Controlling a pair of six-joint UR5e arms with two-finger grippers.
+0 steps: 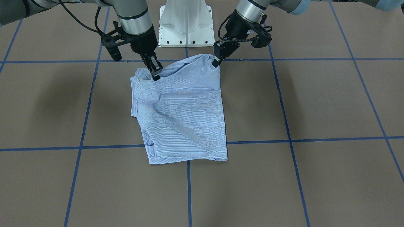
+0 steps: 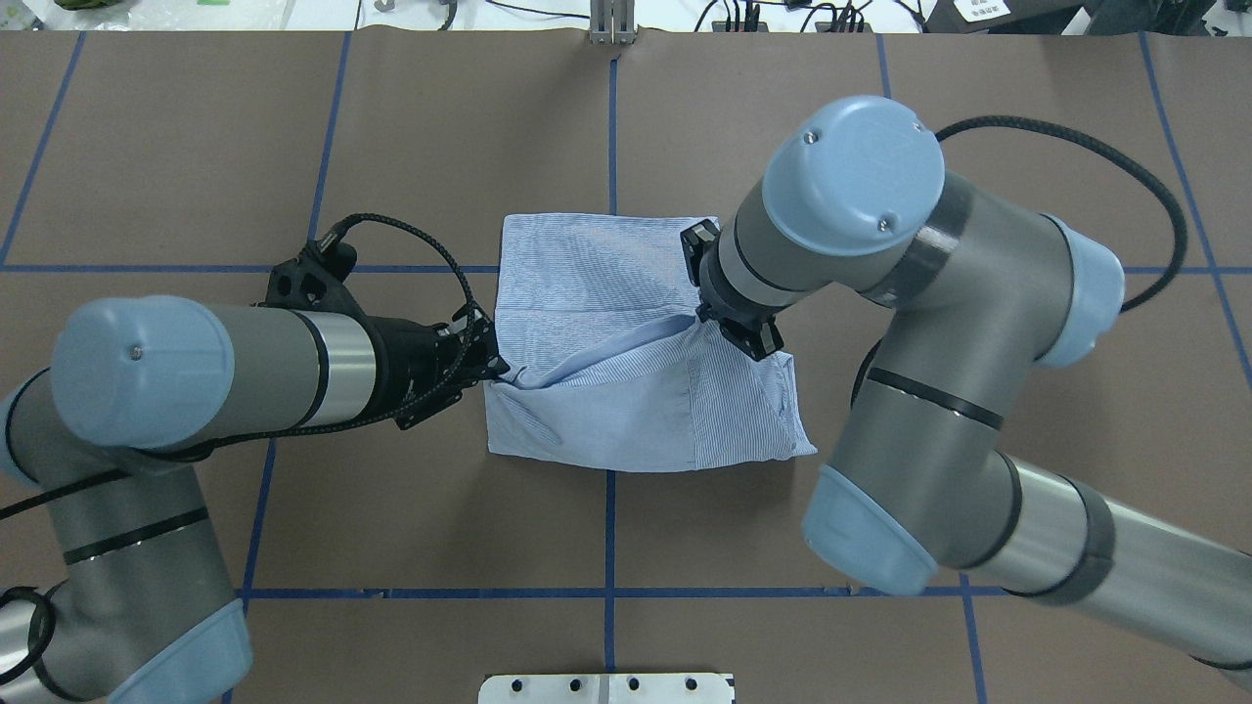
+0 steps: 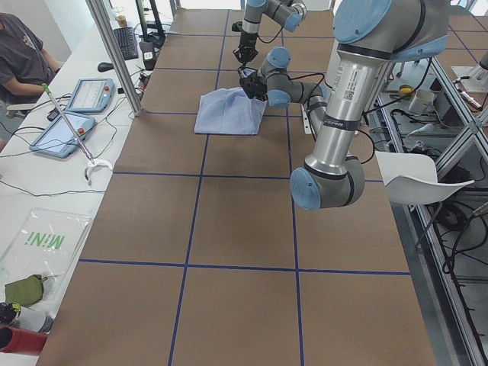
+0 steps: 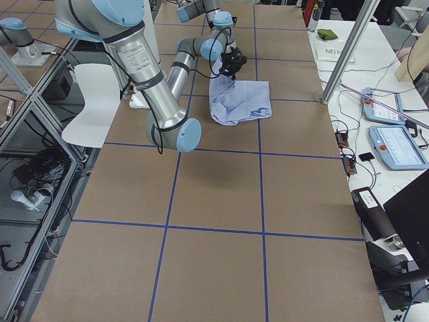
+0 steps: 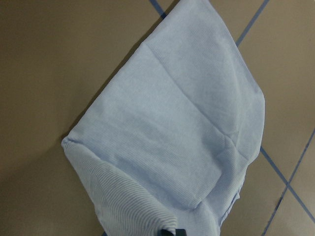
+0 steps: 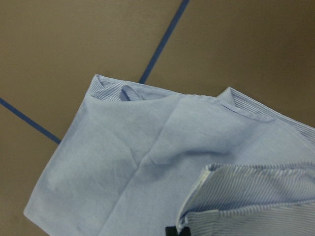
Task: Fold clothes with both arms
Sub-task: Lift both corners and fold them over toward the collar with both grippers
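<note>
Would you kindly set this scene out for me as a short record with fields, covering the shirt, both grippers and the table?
garment: light blue striped shirt, already folded into a rough rectangle
surface: brown table marked with a blue tape grid
left gripper: shut on the shirt's corner nearest the robot
right gripper: shut on the other corner of that same edge
held edge: raised off the table between the two grippers
far edge: lying flat on the table
stage: probably mid-fold
</note>
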